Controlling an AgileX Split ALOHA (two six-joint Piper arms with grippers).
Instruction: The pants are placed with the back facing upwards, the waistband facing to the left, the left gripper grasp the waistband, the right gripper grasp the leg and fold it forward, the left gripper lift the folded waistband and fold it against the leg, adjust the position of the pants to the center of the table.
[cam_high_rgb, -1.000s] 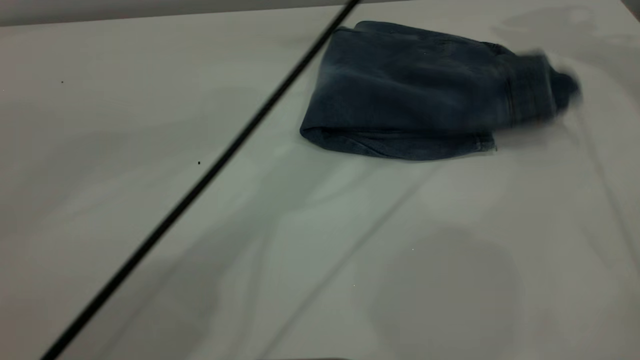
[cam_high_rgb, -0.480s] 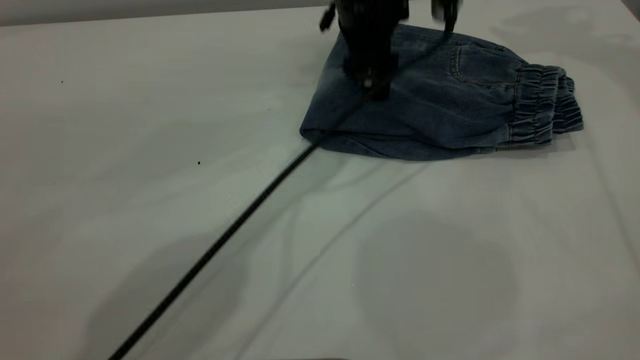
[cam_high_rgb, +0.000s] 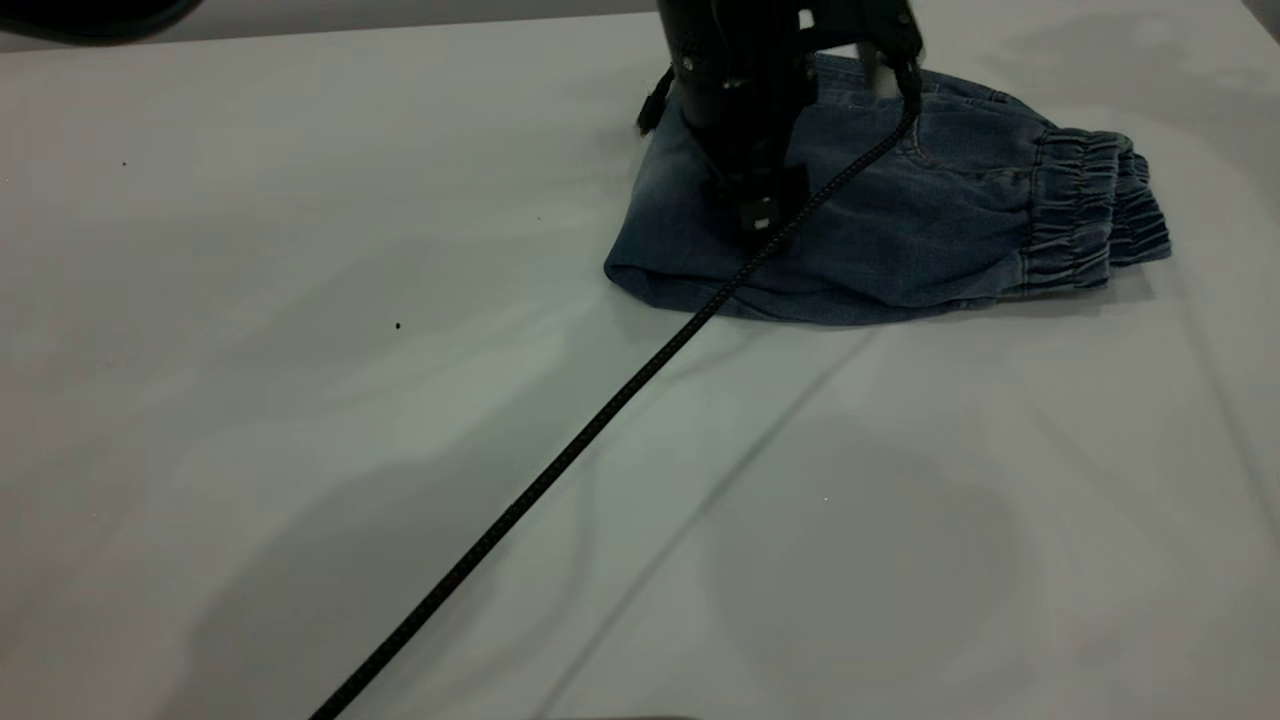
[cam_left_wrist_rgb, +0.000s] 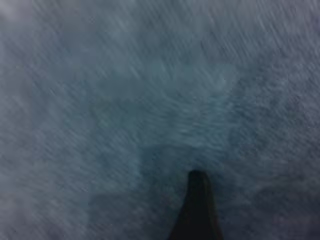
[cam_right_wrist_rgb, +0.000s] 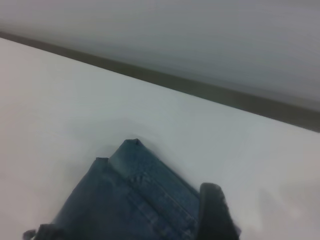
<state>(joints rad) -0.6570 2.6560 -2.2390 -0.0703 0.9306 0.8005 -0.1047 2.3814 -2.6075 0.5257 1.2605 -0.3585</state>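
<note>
The pants (cam_high_rgb: 930, 215) lie folded at the far right of the table (cam_high_rgb: 300, 300), with the elastic waistband (cam_high_rgb: 1085, 215) at the right end. A black arm comes down from the far side. My left gripper (cam_high_rgb: 760, 215) rests low on the middle of the denim. In the left wrist view blurred denim (cam_left_wrist_rgb: 150, 100) fills the picture and a single dark fingertip (cam_left_wrist_rgb: 198, 200) touches it. My right gripper (cam_right_wrist_rgb: 125, 222) hovers open over a seamed corner of the pants (cam_right_wrist_rgb: 145, 185), one fingertip (cam_right_wrist_rgb: 215, 212) showing clearly. The leg cannot be told apart inside the fold.
A black braided cable (cam_high_rgb: 560, 455) runs from the arm across the pants and slants down over the table to the near left. A dark strip marks the table's far edge (cam_right_wrist_rgb: 200, 90).
The waistband, blurred in motion a second ago, has settled flat at the right. The black arm came in from the far side and lowered onto the pants. The cable swung toward the right.
</note>
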